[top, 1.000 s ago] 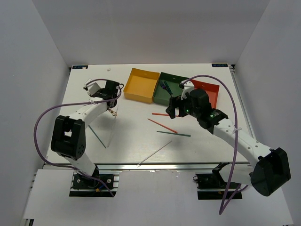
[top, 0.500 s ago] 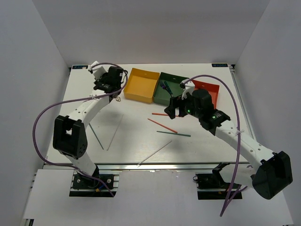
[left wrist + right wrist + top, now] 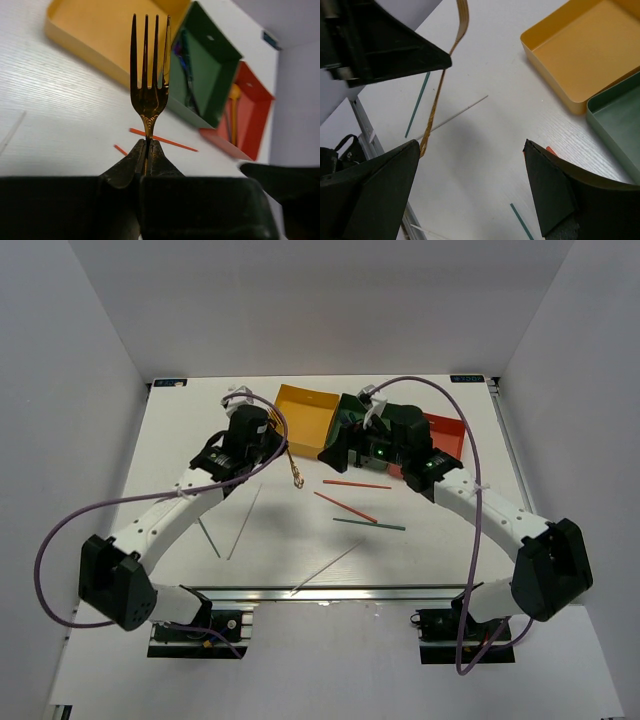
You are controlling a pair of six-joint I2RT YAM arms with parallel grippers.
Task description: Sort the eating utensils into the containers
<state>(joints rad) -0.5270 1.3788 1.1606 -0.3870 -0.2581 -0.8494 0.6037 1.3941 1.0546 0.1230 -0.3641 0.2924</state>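
Observation:
My left gripper (image 3: 277,439) is shut on the handle of a gold fork (image 3: 149,85), tines pointing at the yellow tray (image 3: 95,25). The fork (image 3: 292,465) hangs above the table just in front of the yellow tray (image 3: 305,418). My right gripper (image 3: 338,448) is open and empty, over the near edge of the dark green tray (image 3: 352,410), close to the fork. The green tray (image 3: 212,75) holds a purple fork (image 3: 183,56). The red-orange tray (image 3: 256,112) holds an orange spoon (image 3: 234,116). Red chopsticks (image 3: 357,483) (image 3: 345,506) lie mid-table.
A green chopstick (image 3: 369,524) and a pale one (image 3: 328,566) lie near the table's front. Another green chopstick (image 3: 209,537) and pale chopstick (image 3: 244,521) lie under the left arm. The red-orange tray (image 3: 447,432) sits at the far right. The right arm covers much of the green tray.
My left arm has swung right from the table's far left with the fork, reaching the front of the yellow tray. My right gripper has moved left and farther back toward it.

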